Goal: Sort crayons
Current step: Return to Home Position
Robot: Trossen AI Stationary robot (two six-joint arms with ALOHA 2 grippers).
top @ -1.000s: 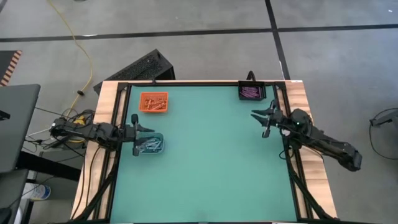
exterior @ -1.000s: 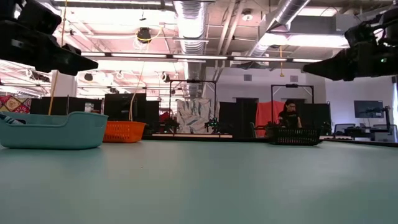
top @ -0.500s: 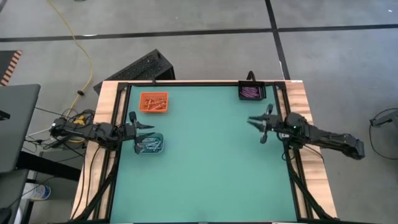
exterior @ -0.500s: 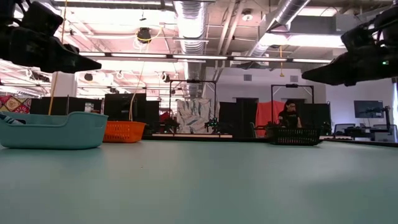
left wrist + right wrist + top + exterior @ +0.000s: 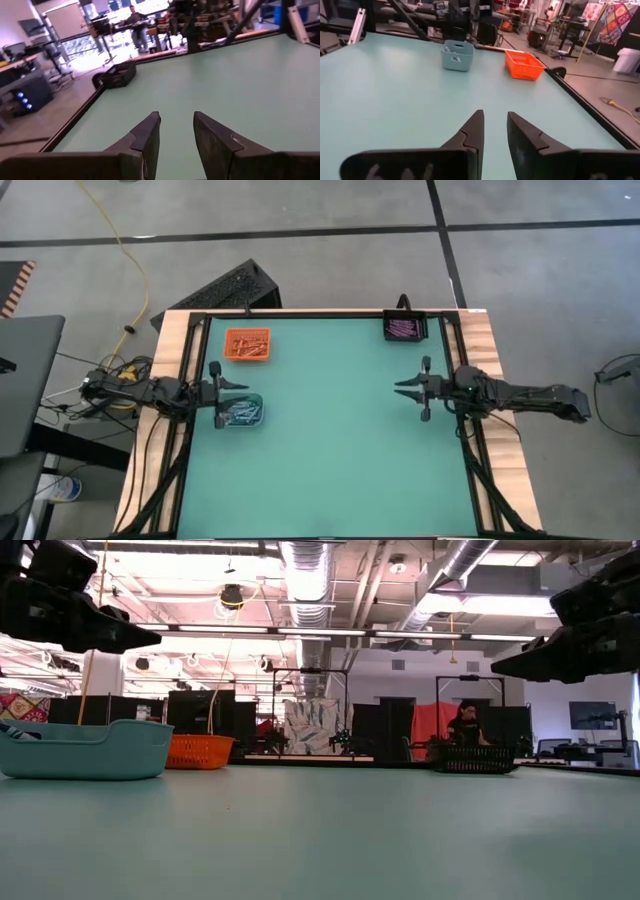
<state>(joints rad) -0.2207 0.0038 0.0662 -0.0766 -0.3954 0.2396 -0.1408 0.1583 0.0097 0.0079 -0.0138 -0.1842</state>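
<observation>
Crayons [image 5: 240, 416] inside teal tray [image 5: 260, 407], left pincer [image 5: 246, 386] beside it, right pincer [image 5: 400, 389] opposite, both narrowly parted, empty

Table [image 5: 340, 430]: green mat top, light wood border, black rails along edges. Orange bin [image 5: 247, 344] near far-left corner. Teal bin [image 5: 242, 413] at left side, nearer than orange one, apart from it. Black bin [image 5: 405, 328] at far-right corner.

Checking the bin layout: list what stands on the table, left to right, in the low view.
The blue bin → orange bin → black bin. The left gripper and right gripper hang above, clear of the bins, so omitted.
</observation>
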